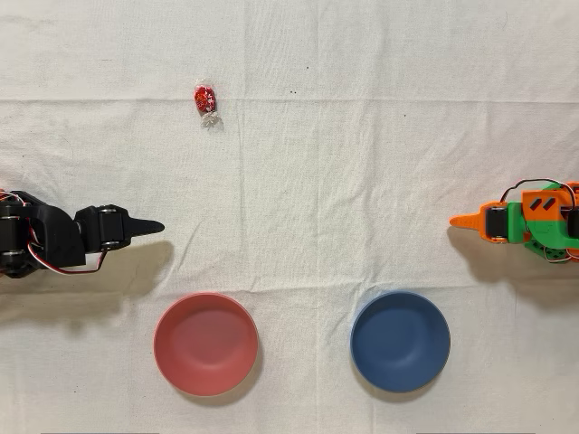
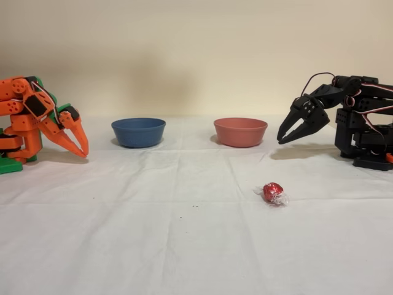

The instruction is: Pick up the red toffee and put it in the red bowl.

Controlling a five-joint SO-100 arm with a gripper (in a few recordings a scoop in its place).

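The red toffee lies on the white cloth in the overhead view's upper left, its clear wrapper ends twisted. In the fixed view the toffee sits in the foreground, right of centre. The red bowl stands empty at the lower left of the overhead view and at the back in the fixed view. My black gripper rests at the left edge of the overhead view, between toffee and bowl, touching neither. Seen from the side, the gripper hangs above the cloth, pointing down, shut and holding nothing.
A dark blue bowl stands empty beside the red one, also seen at the back. The idle orange arm sits on the opposite side of the table. White wrinkled cloth covers the table.
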